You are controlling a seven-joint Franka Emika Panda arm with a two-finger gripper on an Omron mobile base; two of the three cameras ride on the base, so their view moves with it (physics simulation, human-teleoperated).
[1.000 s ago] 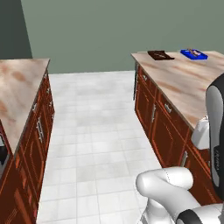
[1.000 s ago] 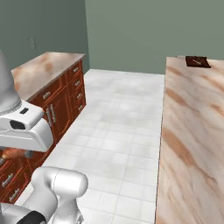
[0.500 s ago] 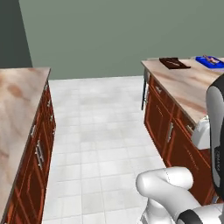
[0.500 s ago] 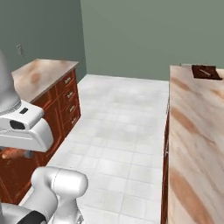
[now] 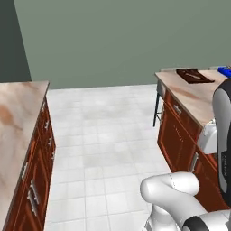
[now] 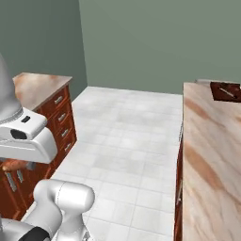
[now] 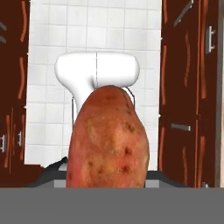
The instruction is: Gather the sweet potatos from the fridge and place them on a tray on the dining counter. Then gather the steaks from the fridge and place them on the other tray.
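Note:
A big orange-red sweet potato [image 7: 108, 140] hangs over the white tiled floor in the hand view, and my gripper is shut on it, its fingertips hidden behind the lump. In the right base view the sweet potato [image 6: 10, 165] peeks out under my hand at the left edge. The dining counter [image 5: 194, 97] [image 6: 212, 155] runs along the right. At its far end lie the dark brown tray [image 5: 194, 75] [image 6: 227, 91] and a corner of the blue tray [image 5: 224, 71]. The fridge and the steaks are out of view.
A drawer-fronted wall counter [image 5: 18, 131] [image 6: 42, 89] lines the left side. The tiled aisle [image 5: 103, 135] runs between both counters to the green back wall. A grey stool [image 5: 159, 106] stands at the dining counter's far corner.
The whole picture has shifted: the base has moved, so the dining counter and its trays sit farther right in both base views. The hold on the sweet potato is unchanged.

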